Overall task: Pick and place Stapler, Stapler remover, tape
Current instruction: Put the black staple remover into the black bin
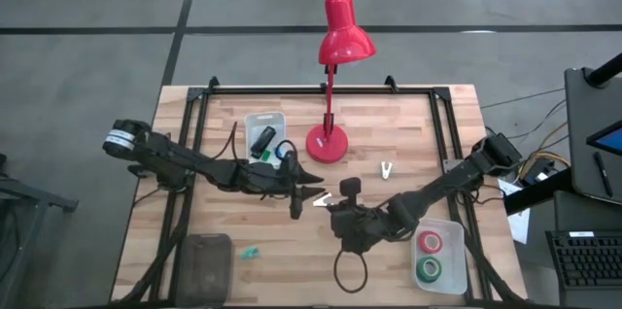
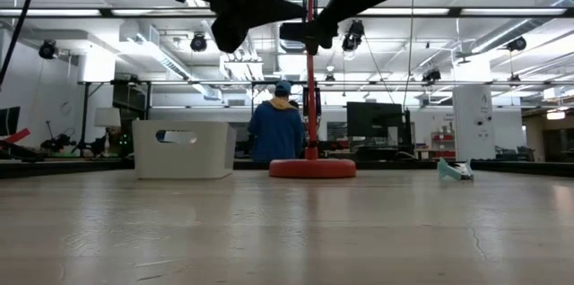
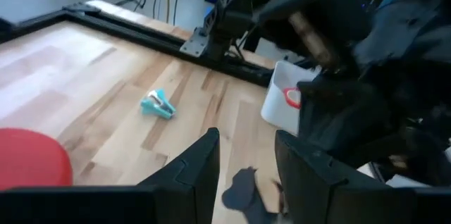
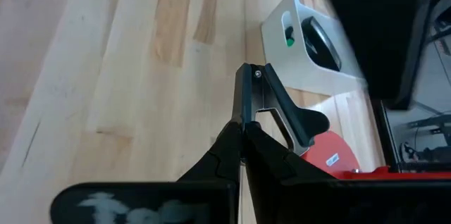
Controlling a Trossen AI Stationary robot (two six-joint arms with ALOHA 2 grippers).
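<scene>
Two arms are meeting at the centre of the high view. The right end effector (image 1: 328, 200) is gripping a black-and-silver claw-shaped staple remover (image 4: 278, 111), its fingers pinched tight on the metal. The left end effector (image 1: 309, 192) is hovering just beside it with its fingers spread apart and nothing between them.

Step in hand, as I am judging it: the staple remover is being carried above the light wooden worktop (image 1: 408, 124), not yet placed. The next move is calling either for a hand-over to the left arm or for a direct carry to a bin. I am not able to say which.

Counts:
- 1 small black bar-shaped stapler (image 1: 262, 140), lying in the white plastic bin (image 1: 251, 120) at upper centre.
- 1 staple remover, in the right grip.
- 2 tape rolls, one red ring (image 1: 431, 243) and one green ring (image 1: 429, 269), lying in the second white bin (image 1: 439, 223) at lower right.
- 1 red desk lamp (image 1: 328, 143), standing beside the stapler's bin.
- 1 small teal-and-white clip-like object (image 1: 387, 169), lying right of the lamp.
- 1 tiny teal block (image 1: 251, 252), lying at lower left.
- 1 dark tray (image 1: 199, 262), lying at lower left.
</scene>
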